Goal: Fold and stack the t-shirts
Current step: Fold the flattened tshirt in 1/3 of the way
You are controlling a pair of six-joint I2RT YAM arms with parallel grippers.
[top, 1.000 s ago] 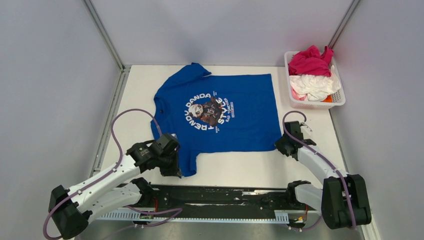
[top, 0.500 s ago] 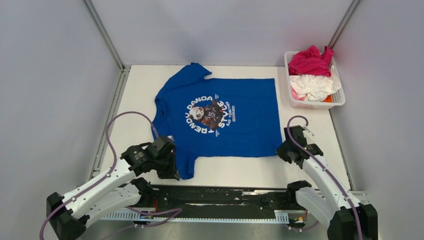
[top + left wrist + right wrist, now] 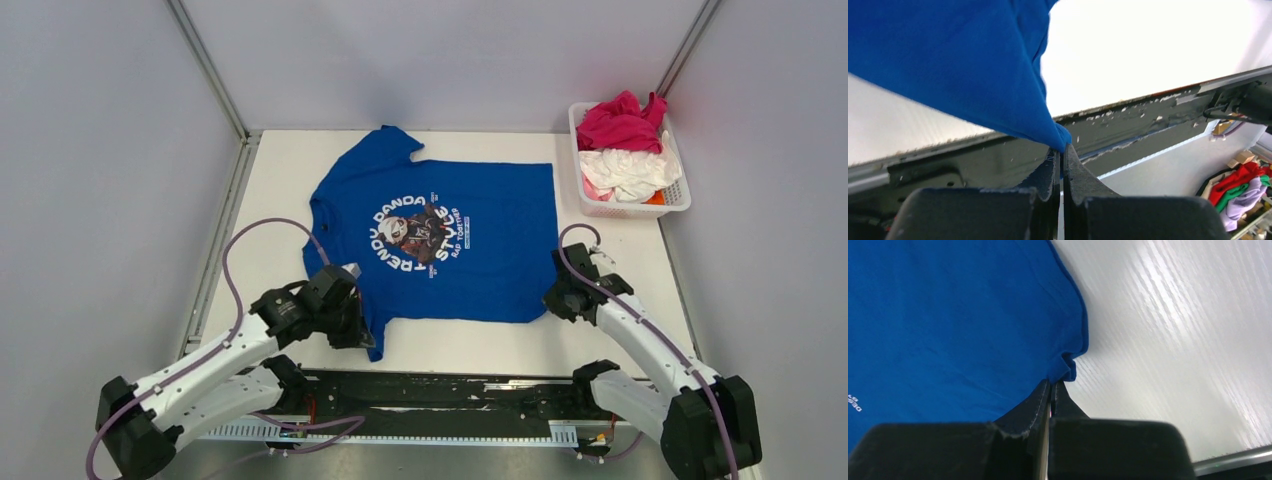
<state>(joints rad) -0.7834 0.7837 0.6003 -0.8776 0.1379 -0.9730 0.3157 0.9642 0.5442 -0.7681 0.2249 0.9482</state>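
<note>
The royal blue t-shirt (image 3: 450, 240) with the round panda print lies spread on the white table, collar to the left. My left gripper (image 3: 365, 338) is shut on its near-left sleeve corner (image 3: 1058, 136), lifted a little. My right gripper (image 3: 553, 300) is shut on its near-right hem corner (image 3: 1068, 367). The magenta pink t-shirt (image 3: 620, 122) and the white t-shirt (image 3: 630, 170) lie crumpled in the basket at the back right.
The white lattice basket (image 3: 680, 198) stands at the table's back right corner. Grey walls close in the table on three sides. A black rail (image 3: 440, 395) runs along the near edge between the arm bases.
Both grippers have moved only a little with their corners of the blue shirt. The shirt's near edge has shifted only a little and the near-left sleeve is lifted.
</note>
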